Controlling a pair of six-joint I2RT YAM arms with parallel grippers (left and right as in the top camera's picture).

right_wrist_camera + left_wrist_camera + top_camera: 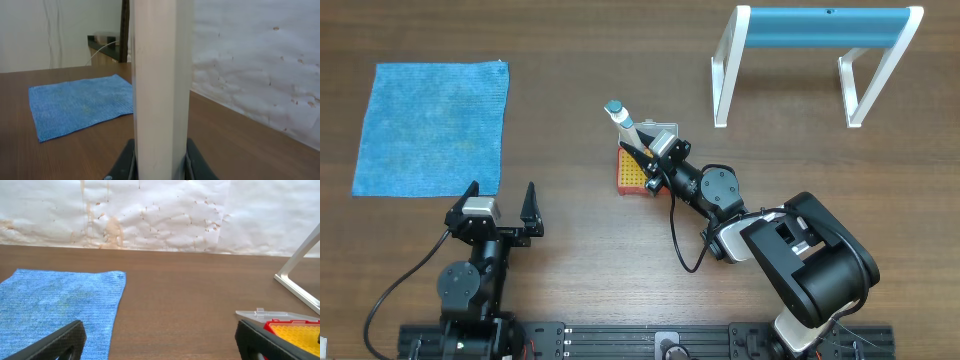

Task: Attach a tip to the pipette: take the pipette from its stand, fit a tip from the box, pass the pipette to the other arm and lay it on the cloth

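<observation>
The right gripper squeezes the smooth white pipette. The left gripper is wide open and empty, near the fuzzy blue cloth.

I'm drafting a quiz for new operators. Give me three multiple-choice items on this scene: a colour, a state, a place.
1. What colour is the cloth? A red; B blue; C green.
2. How is the left gripper? A open and empty; B shut on the cloth; C shut on nothing.
3. Where is the pipette? A lying on the cloth; B in the left gripper; C in the right gripper, by the tip box.
Answers: 1 B: the top view shows it blue. 2 A: it gapes wide with nothing in it. 3 C: the right gripper clamps its white body.
</observation>
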